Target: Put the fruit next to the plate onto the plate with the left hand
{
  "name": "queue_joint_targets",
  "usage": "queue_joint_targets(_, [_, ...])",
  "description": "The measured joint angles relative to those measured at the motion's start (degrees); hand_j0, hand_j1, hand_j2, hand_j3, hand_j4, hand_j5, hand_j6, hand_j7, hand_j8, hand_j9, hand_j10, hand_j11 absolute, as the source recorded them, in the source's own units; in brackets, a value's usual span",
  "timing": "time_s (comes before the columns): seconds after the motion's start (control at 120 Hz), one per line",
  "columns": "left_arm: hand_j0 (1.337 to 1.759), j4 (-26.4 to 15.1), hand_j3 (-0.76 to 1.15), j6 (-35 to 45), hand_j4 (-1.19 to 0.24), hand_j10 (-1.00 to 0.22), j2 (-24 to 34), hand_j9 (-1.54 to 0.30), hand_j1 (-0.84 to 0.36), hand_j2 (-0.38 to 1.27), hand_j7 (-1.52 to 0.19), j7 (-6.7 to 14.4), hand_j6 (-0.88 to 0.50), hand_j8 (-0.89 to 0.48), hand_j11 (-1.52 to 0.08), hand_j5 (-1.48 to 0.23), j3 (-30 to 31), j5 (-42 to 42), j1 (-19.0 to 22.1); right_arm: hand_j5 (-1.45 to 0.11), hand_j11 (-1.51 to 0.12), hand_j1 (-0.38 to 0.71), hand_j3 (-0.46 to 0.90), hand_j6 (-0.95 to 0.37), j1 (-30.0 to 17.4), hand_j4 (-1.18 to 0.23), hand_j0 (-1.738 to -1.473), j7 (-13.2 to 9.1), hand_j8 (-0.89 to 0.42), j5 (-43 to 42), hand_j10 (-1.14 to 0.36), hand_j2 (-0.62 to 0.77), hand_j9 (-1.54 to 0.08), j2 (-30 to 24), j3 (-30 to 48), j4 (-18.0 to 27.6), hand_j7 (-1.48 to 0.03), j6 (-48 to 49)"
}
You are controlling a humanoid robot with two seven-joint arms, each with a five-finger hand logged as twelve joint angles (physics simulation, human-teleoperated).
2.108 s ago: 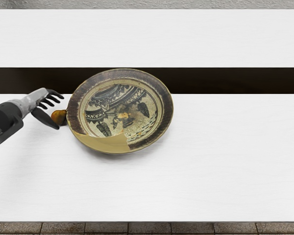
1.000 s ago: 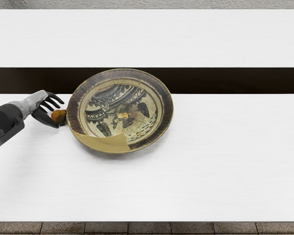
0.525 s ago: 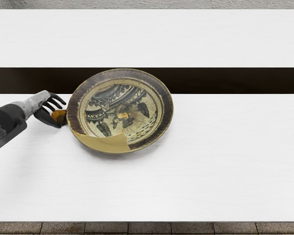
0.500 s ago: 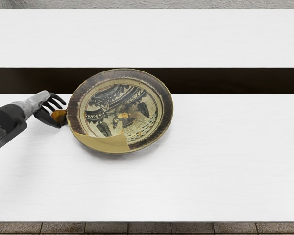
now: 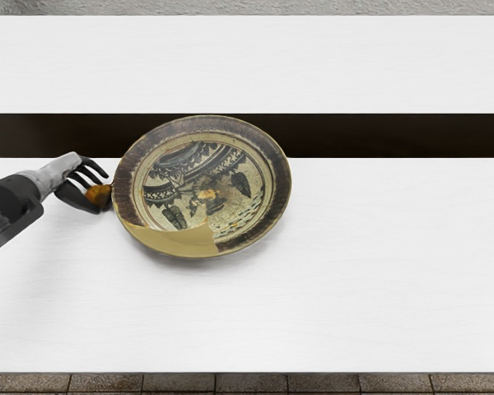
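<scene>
A round patterned plate [image 5: 267, 156] with a dark brown rim lies on the white table. Just off its left rim sits a small orange-brown fruit [image 5: 100, 194], mostly in view beside my left hand [image 5: 89, 188]. The left arm comes in from the left edge. Its dark fingers [image 5: 91, 169] curl over the fruit from above and the thumb closes in from below, but the hand is not yet wrapped around the fruit. The fruit still rests at table level beside the plate. No right hand shows.
A dark gap [image 5: 395, 136] runs across the scene behind the plate, between the near white table [image 5: 354, 271] and a far white surface [image 5: 313, 62]. A tiled floor strip shows along the bottom edge.
The left hand's fingers and thumb have drawn closer to the fruit, which shows about as much as before. Hand and fruit have stayed beside the plate's left rim.
</scene>
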Motion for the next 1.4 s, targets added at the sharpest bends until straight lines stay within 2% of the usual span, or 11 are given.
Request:
queue_joint_targets(0.383, [1.656,0.00,0.00,-0.17,-0.52,-0.52,0.00,-0.70,-0.27,0.13,-0.70,0.49,-0.52,-0.52,-0.71,-0.70,-0.02,-0.09,0.00,0.00,0.00,-0.35,0.00,0.00,0.01,0.00,-1.658,0.00,0.00,0.00,0.00,0.00,0.00,0.00,0.00,0.00,0.00,0.00])
queue_joint_targets(0.917, [1.657,-0.07,0.00,-0.50,-0.60,-0.60,-0.05,-0.79,-0.33,0.26,-0.79,0.88,-0.49,-0.57,-0.79,-0.78,0.06,-0.10,-0.27,0.00,0.00,-0.35,0.00,0.00,0.01,0.00,-1.658,0.00,0.00,0.00,0.00,0.00,0.00,0.00,0.00,-0.02,0.00,0.00])
queue_joint_targets(1.075, [1.657,-0.07,0.00,-0.54,-0.63,-0.62,0.00,-0.82,-0.34,0.32,-0.82,1.58,-0.49,-0.58,-0.82,-0.80,0.26,-0.11,-0.52,0.00,0.00,-0.35,0.00,0.00,0.01,0.00,-1.658,0.00,0.00,0.00,0.00,0.00,0.00,0.00,0.00,-0.05,0.00,0.00])
queue_joint_targets(1.4, [1.656,-0.18,0.00,-0.87,-0.65,-0.65,0.08,-0.87,-0.34,0.32,-0.87,1.82,-0.47,-0.57,-0.88,-0.85,0.32,-0.40,-0.62,0.00,0.00,-0.35,0.00,0.00,0.01,0.00,-1.658,0.00,0.00,0.00,0.00,0.00,0.00,0.00,0.00,-0.09,0.00,0.00])
